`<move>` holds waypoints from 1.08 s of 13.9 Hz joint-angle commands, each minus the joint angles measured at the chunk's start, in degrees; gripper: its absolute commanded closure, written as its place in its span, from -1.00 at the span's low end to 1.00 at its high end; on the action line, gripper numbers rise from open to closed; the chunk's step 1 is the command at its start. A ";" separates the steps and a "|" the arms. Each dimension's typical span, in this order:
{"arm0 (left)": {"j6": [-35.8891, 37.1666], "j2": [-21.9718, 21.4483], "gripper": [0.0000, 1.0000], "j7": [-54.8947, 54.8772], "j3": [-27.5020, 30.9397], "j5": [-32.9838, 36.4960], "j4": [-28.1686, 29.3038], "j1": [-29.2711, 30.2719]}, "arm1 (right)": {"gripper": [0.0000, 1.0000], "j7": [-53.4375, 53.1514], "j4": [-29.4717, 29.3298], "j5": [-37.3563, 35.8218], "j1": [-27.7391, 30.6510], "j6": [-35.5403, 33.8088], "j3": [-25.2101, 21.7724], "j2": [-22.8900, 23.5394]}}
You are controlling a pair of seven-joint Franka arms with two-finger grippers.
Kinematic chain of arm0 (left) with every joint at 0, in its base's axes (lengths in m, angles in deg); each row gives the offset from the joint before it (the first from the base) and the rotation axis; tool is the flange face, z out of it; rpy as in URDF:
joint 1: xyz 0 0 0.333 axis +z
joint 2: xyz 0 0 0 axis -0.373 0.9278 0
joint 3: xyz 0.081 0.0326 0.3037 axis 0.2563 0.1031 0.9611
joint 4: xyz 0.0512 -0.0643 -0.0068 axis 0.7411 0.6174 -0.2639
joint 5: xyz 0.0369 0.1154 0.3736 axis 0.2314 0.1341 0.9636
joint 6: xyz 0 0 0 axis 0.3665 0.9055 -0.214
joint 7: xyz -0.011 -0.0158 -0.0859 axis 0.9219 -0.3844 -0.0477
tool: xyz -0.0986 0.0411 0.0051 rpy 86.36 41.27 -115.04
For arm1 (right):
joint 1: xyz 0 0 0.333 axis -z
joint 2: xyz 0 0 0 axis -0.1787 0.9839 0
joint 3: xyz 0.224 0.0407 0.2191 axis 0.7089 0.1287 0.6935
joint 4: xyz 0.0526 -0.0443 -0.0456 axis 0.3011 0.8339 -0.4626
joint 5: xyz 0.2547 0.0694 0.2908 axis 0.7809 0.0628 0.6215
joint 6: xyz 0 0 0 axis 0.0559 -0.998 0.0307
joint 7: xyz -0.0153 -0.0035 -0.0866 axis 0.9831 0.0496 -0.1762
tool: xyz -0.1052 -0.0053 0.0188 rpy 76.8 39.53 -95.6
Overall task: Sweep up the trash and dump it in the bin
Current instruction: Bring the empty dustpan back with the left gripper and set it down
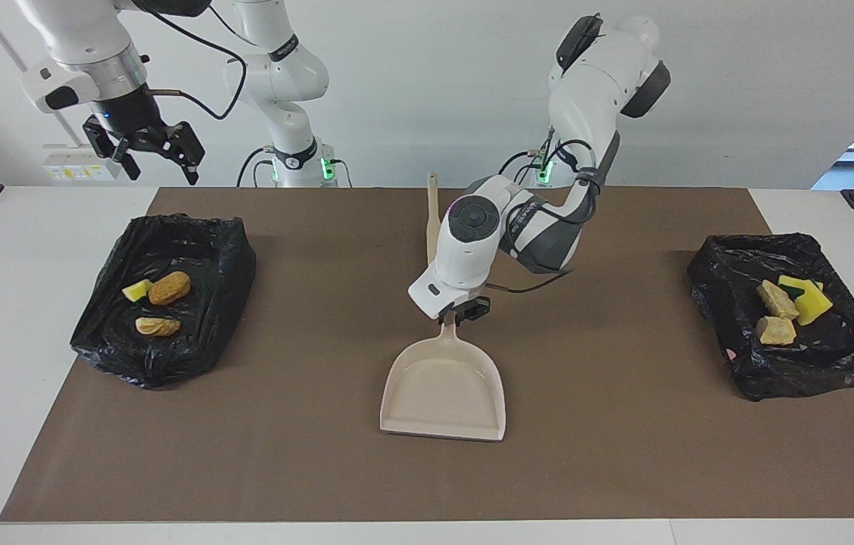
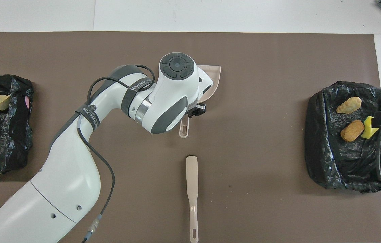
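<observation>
brush [image 2: 192, 189] is lying flat on the brown mat [image 1: 624, 454], nearest the robots, untouched, handle pointing toward them

dustpan [image 1: 446, 390] is sitting flat mid-desk, farther from the robots than the brush, mouth facing away from them. judging it light, rigid, smooth plastic, likely to slide if pushed; the thin handle is the only sensible place to take hold

left hand [image 1: 465, 312] is sitting down at the dustpan handle, right where the handle meets the pan. fingers hidden under the wrist in both views, so cannot tell whether they are apart or pinched on the handle

trash is lying in two black lined bins, none showing on the mat. bin at the right arm's end [image 1: 162, 303]: brown cork-like lump [image 1: 169, 288], pale foam chunk [image 1: 157, 326], yellow sponge bit [image 1: 137, 290]. bin at the left arm's end [image 1: 794, 318]: two beige foam chunks [image 1: 777, 314], yellow sponge pieces [image 1: 809, 299]. judging all scraps very light, soft, crumbly, better swept than pinched

right hand [image 1: 154, 151] is hanging high over the bin at its end of the desk, fingers spread apart, holding nothing, waiting
</observation>
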 commanded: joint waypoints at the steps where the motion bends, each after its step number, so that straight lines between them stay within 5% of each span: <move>1: 1.14 -0.10 1.00 0.93 0.15 1.15 -0.25 -0.48 | -1.00 -1.13 -0.02 0.02 -0.75 0.39 -0.22 0.27; 2: 1.14 -0.18 0.83 0.93 0.23 1.24 -0.25 -0.48 | -1.00 -1.22 -0.02 -0.07 -1.45 0.39 -0.48 0.27; 5: 1.58 -1.23 -0.31 0.93 0.67 1.50 -0.17 -0.31 | -1.00 -1.14 0.07 -0.16 -1.90 0.39 -0.57 0.27; 9: 2.64 -11.93 -1.00 -0.82 4.61 1.24 8.24 0.48 | -1.00 -1.14 0.07 -0.24 -2.16 0.39 -1.10 0.45; 13: 2.55 -23.88 -1.00 -9.84 12.08 -0.68 19.49 1.01 | -1.00 -1.14 0.16 -0.24 -5.50 0.39 -4.18 0.45; 15: 2.37 -31.17 -1.00 -16.79 17.69 -6.99 24.68 1.01 | -1.00 -1.14 0.07 -0.24 -5.50 0.39 -4.18 0.36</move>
